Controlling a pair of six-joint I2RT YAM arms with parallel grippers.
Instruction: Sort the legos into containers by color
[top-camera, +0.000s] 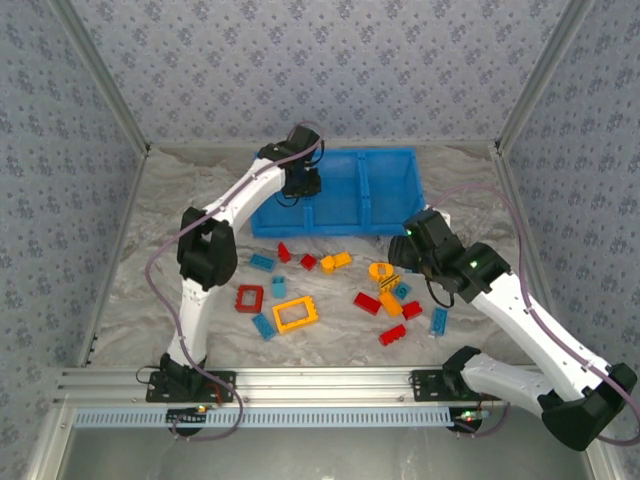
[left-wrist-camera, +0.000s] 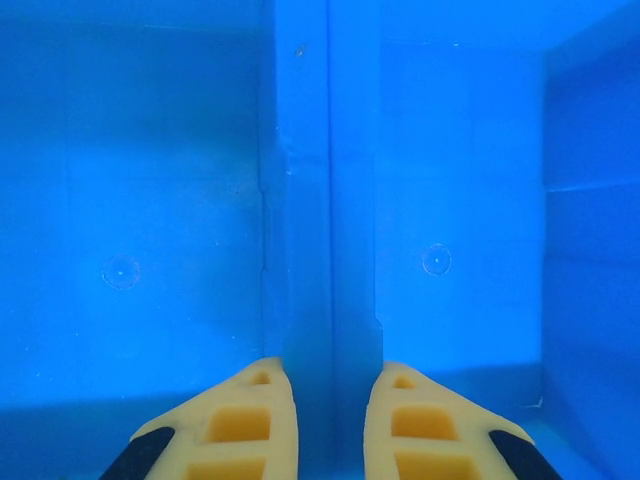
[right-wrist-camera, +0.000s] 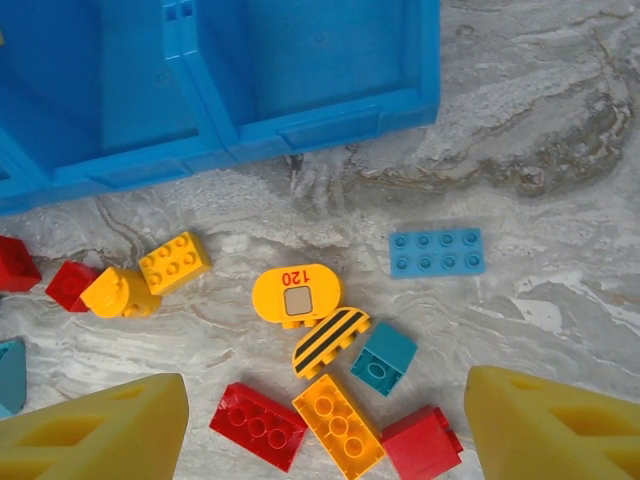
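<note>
Legos (top-camera: 296, 314) are all scattered on the marbled desk (top-camera: 140, 270), on the near side of the blue bin (top-camera: 400, 157). It's a mix of red, yellow/orange and light blue. From the top view you can pick out an open yellow frame and a smaller red frame (top-camera: 249, 298), with small blue bricks beside them.

The right wrist view gets the detail: an orange oval piece marked "120" (right-wrist-camera: 296, 294) touching a black-and-yellow striped curved piece (right-wrist-camera: 330, 340), a teal little brick (right-wrist-camera: 378, 362) just beside that, a flat light blue plate with eight studs (right-wrist-camera: 436, 252) lying on its own, and a red brick (right-wrist-camera: 258, 425) next to an orange one (right-wrist-camera: 338, 425).

The right tool (right-wrist-camera: 325, 385) sits over that cluster with its fingers spread wide, gripping nothing. The left tool (left-wrist-camera: 333, 372) is over the bin, right above a divider (left-wrist-camera: 320, 200) between two compartments, fingers almost together and holding nothing.
</note>
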